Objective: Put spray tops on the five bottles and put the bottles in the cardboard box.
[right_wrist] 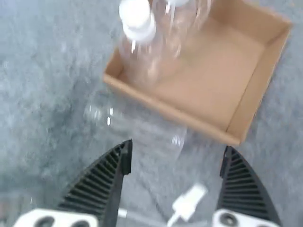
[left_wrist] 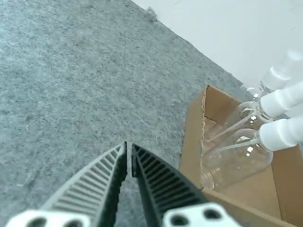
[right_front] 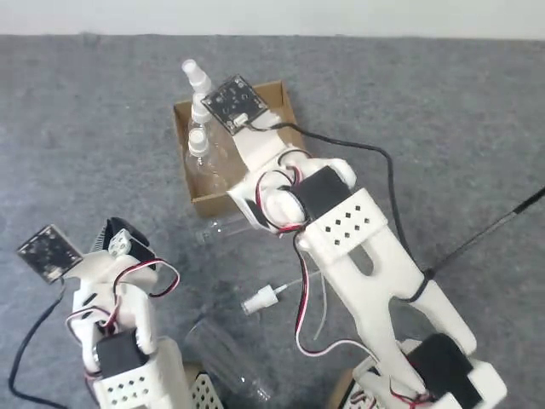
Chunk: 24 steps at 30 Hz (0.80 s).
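The cardboard box [right_front: 274, 100] stands at the back, with three clear bottles [right_front: 198, 141] wearing white spray tops upright in its left side. A bare clear bottle [right_front: 215, 228] lies on the carpet just in front of the box. My right gripper [right_wrist: 177, 149] hangs open above that bottle [right_wrist: 142, 125], nothing between its fingers. A loose white spray top [right_front: 262, 298] lies nearer the arms, also seen under the right gripper [right_wrist: 187, 202]. A second bare bottle [right_front: 226, 358] lies at the front. My left gripper [left_wrist: 128, 156] is shut and empty, to the left of the box [left_wrist: 193, 123].
Grey carpet covers the table. The right arm [right_front: 341, 221] reaches over the box's front right corner, with a black cable [right_front: 387, 179] trailing behind it. The left arm [right_front: 111, 298] stands at the front left. The right half of the box floor [right_wrist: 213, 75] is bare.
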{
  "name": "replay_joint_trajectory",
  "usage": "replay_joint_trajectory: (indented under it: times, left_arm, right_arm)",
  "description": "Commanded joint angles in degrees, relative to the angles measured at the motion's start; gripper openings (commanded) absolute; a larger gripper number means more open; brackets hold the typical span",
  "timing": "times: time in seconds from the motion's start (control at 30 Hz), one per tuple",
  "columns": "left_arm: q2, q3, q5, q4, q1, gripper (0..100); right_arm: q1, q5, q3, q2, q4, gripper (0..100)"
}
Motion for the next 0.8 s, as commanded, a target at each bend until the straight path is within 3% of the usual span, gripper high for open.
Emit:
replay_joint_trajectory:
  times: [0.0, 0.1, 0.3, 0.77]
  left_arm:
    - [-0.7, -0.7, -0.4, -2.0, -0.4, 1]
    - [-0.7, -0.7, -0.4, -2.0, -0.4, 1]
    - [-0.7, -0.7, -0.4, -2.0, -0.4, 1]
    - [-0.7, -0.8, -0.5, -2.0, -3.4, 1]
  right_arm:
    - [0.9, 0.0, -1.8, -3.6, 5.3, 25.4]
    - [1.5, 1.9, -1.8, -3.6, 8.1, 25.5]
    - [1.1, 17.1, 0.7, -3.6, 9.1, 25.6]
    - [-8.7, 44.7, 12.8, -3.6, 5.2, 25.5]
